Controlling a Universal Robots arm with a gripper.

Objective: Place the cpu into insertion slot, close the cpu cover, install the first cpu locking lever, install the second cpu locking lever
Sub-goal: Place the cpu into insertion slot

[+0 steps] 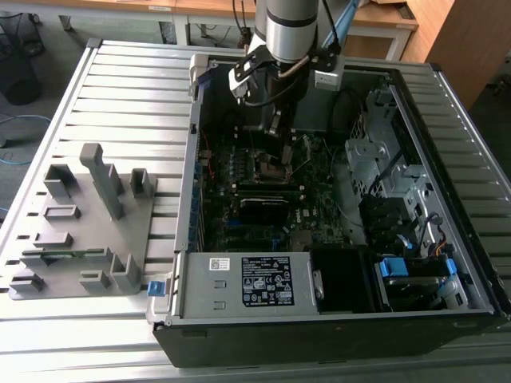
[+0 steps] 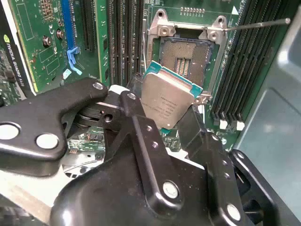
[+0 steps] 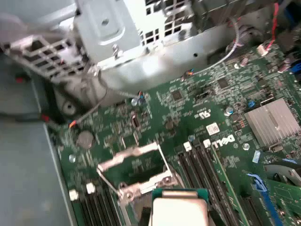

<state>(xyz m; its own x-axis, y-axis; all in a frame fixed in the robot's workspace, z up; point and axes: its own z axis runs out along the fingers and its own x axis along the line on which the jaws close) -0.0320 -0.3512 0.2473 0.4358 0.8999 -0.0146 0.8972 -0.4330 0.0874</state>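
Silver-grey lid, green edge: that's the cpu (image 2: 167,101), and my claw (image 2: 164,115) is gripping it, with the black fingers (image 2: 134,110) pinched in against two opposite sides. It's hanging tilted just over the insertion slot (image 2: 186,56), not seated in it. Some small dark print is sitting on the lid, too fine for me to make out.

The slot's gold contact field is lying bare inside its silvery frame. A thin locking lever (image 2: 256,24) is sticking out sideways across the black memory slots (image 2: 240,66). My own finger links are blocking the near edge of the slot in the second wrist view, so I'm not seeing that side.

Going outward, white logo lettering is showing on the green motherboard (image 3: 197,101), near a finned silver heatsink (image 3: 273,122). In the exterior view the open computer case (image 1: 188,183) is lying on a slatted metal table (image 1: 128,88). A white label (image 1: 257,281) with black print is facing up on the power supply. A grey parts rack (image 1: 88,231) is standing on the table to the exterior view's left of the case.
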